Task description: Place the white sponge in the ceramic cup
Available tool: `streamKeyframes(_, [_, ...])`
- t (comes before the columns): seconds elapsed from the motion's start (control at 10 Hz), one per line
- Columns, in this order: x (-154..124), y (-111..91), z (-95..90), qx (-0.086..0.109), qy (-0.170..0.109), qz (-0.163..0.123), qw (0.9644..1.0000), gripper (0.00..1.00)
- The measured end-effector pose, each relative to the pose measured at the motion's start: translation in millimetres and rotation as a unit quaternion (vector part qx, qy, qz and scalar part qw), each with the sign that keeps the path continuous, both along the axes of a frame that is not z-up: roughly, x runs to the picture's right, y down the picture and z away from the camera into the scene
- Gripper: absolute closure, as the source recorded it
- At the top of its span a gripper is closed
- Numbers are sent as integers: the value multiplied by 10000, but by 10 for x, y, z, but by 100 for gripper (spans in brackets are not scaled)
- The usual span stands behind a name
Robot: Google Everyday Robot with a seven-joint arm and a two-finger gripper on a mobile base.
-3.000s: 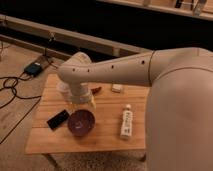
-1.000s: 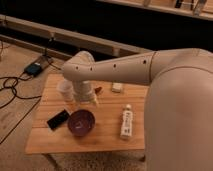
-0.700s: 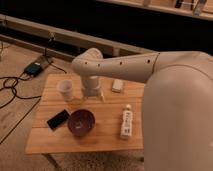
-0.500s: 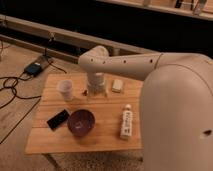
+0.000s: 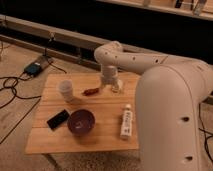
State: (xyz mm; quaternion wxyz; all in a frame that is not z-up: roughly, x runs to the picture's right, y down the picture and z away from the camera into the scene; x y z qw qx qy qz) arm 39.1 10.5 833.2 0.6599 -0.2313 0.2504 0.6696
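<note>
The white sponge [image 5: 118, 87] lies on the wooden table [image 5: 100, 140] near its back edge, right of the middle. The ceramic cup [image 5: 66, 89] stands upright at the back left of the table, and I cannot see inside it. My gripper [image 5: 107, 86] hangs from the white arm, well above the table. It is just left of the sponge, well above it. It is well to the right of the cup.
A small red object [image 5: 91, 91] lies between the cup and the gripper. A dark purple bowl [image 5: 81, 122] and a black phone [image 5: 58, 119] sit at the front left. A white tube with dark markings [image 5: 126, 123] lies at the front right. Cables [image 5: 15, 85] run on the floor to the left.
The arm has swung right, from over the cup to beside the sponge. The cup is now uncovered. The objects on the table have not moved.
</note>
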Motion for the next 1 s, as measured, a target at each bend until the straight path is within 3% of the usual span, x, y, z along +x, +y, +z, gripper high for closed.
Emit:
streamKeyframes(0.5, [177,-347,585,286,-47,-252,9993,35])
streamKeyframes(1.0, [343,-492,1114,439,-117,-150,9989,35])
